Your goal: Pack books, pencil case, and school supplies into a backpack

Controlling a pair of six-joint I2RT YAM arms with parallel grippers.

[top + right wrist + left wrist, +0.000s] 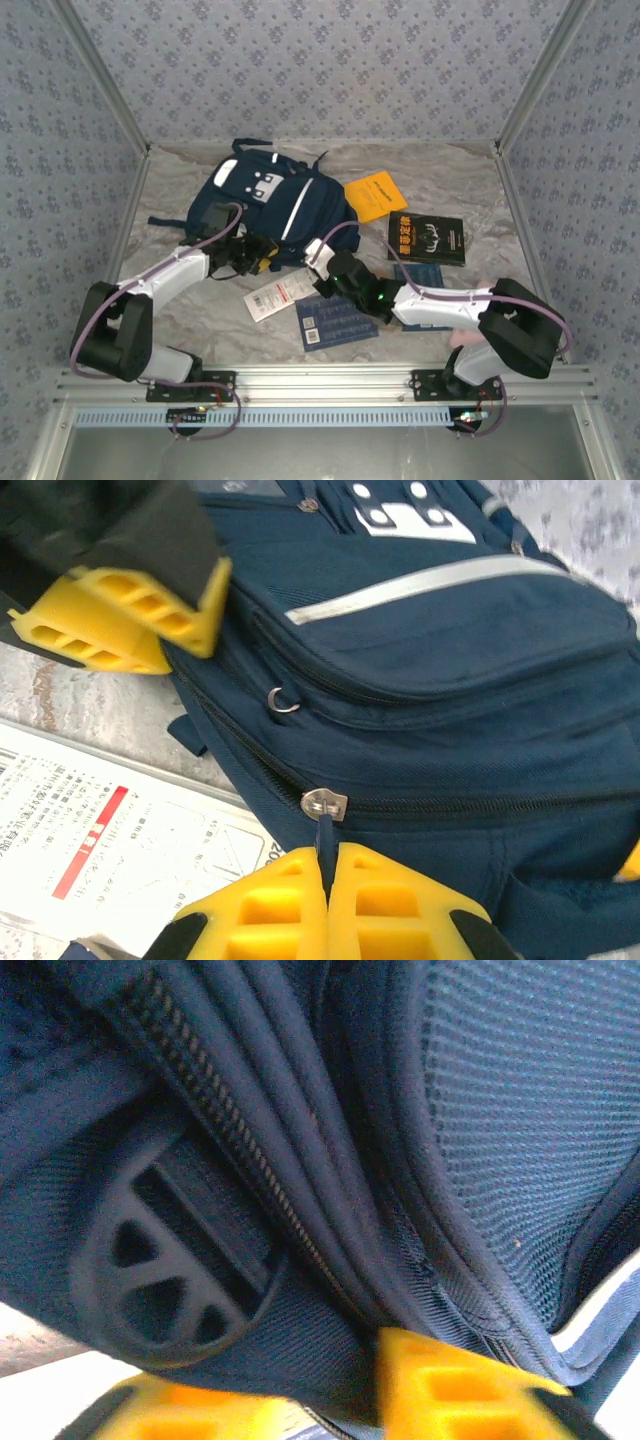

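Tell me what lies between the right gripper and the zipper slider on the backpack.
A short dark pull cord runs from the slider into the shut jaws of the right gripper, as the right wrist view shows.

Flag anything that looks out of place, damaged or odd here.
Nothing spilled or damaged. The backpack lies flat, the right gripper pinching a zipper pull. One blue book lies partly under the right arm.

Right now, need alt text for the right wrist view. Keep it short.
The right claw, its yellow fingers shut, pinches the zipper pull of a navy backpack. The left claw sits at the backpack's edge, top left. A white packet with red print lies on the table, lower left.
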